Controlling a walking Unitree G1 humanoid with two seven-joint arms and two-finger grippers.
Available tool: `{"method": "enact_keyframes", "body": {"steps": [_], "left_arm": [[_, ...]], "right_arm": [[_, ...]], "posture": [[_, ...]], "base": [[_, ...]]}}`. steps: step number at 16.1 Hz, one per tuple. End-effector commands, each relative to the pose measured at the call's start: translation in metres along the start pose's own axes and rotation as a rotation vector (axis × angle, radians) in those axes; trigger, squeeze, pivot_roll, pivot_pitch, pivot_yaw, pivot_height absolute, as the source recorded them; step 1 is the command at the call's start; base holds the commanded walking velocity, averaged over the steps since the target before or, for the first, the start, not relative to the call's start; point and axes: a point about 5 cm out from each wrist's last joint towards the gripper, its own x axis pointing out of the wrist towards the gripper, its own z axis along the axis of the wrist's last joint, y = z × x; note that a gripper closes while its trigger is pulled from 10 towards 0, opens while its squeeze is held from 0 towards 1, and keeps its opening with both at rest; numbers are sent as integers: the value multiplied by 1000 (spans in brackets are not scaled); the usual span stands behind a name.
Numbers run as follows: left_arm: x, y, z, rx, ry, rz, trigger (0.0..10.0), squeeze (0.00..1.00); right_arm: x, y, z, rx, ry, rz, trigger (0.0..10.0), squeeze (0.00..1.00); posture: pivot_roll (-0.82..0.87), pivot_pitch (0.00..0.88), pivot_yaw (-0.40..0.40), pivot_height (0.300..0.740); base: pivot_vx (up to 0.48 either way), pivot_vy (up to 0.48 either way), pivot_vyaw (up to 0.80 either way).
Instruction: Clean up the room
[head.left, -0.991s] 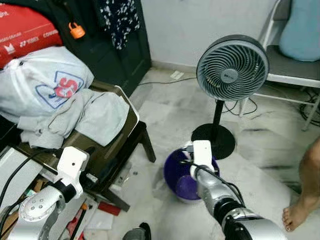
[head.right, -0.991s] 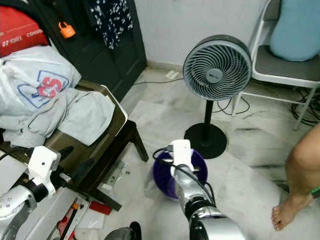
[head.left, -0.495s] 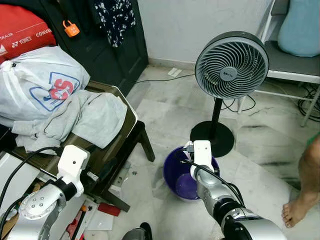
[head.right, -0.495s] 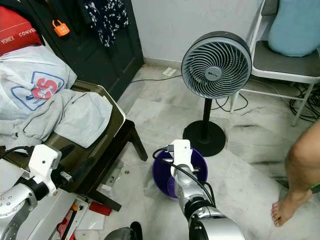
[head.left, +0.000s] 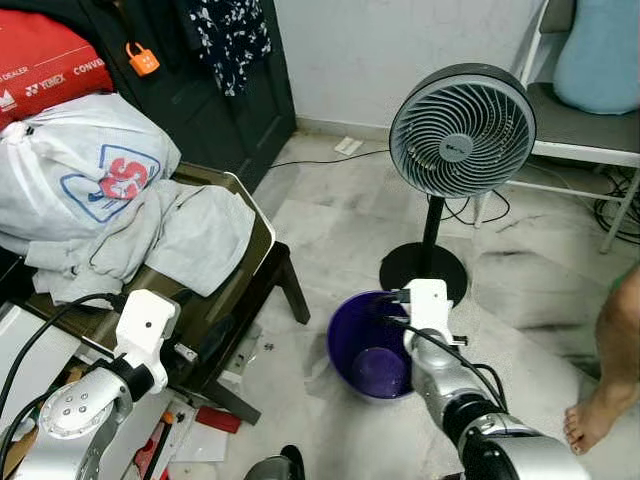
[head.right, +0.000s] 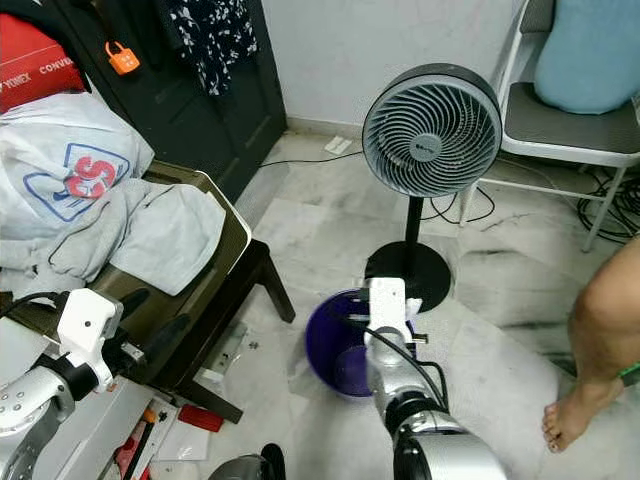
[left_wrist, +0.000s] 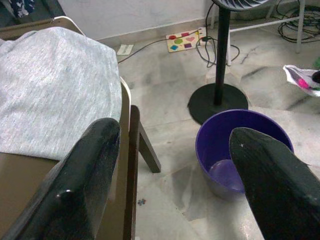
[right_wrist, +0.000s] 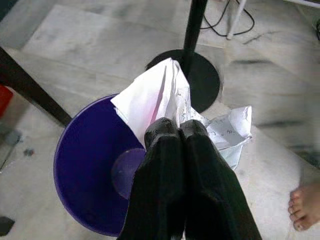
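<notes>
A purple bin (head.left: 362, 350) stands on the marble floor in front of the fan's base. My right gripper (right_wrist: 178, 127) is shut on a crumpled white paper (right_wrist: 165, 97) and hangs above the bin's (right_wrist: 90, 165) right side. In the eye views the white wrist block (head.left: 428, 305) hides its fingers. My left gripper (left_wrist: 174, 131) is open and empty, raised above the brown chair's right edge, and looks toward the bin (left_wrist: 235, 150).
A standing fan (head.left: 462, 130) rises just behind the bin. The brown chair (head.left: 262, 262) to the left is piled with grey clothes (head.left: 200, 235) and a plastic bag (head.left: 80, 165). A person's bare foot (head.left: 595, 425) is at right. A white chair (head.left: 580, 150) and cables lie behind.
My right arm has shifted right, from over the bin's middle to its right side, still holding the paper. The left arm has stayed put.
</notes>
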Motion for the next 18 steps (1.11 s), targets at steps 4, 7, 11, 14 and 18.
{"method": "enact_keyframes", "body": {"steps": [4,7,11,14,18], "left_arm": [[-2,4,-3,2,27,7,10000,0],[-3,5,-4,4,29,8,10000,0],[-3,5,-4,8,31,5,10000,0],[-3,6,-4,11,31,4,10000,0],[-2,6,-4,10,31,3,10000,0]], "right_arm": [[-2,7,1,3,-13,0,10000,0],[0,6,12,29,-45,-10,10000,0],[0,14,23,2,-99,13,10000,0],[0,15,25,26,-110,21,10000,1000],[0,14,25,26,-113,16,10000,1000]], "posture": [[92,151,158,740],[91,151,159,740],[95,146,162,740],[96,144,163,740],[96,138,161,740]], "base": [[0,0,0],[0,0,0],[0,0,0],[0,0,0],[0,0,0]]}}
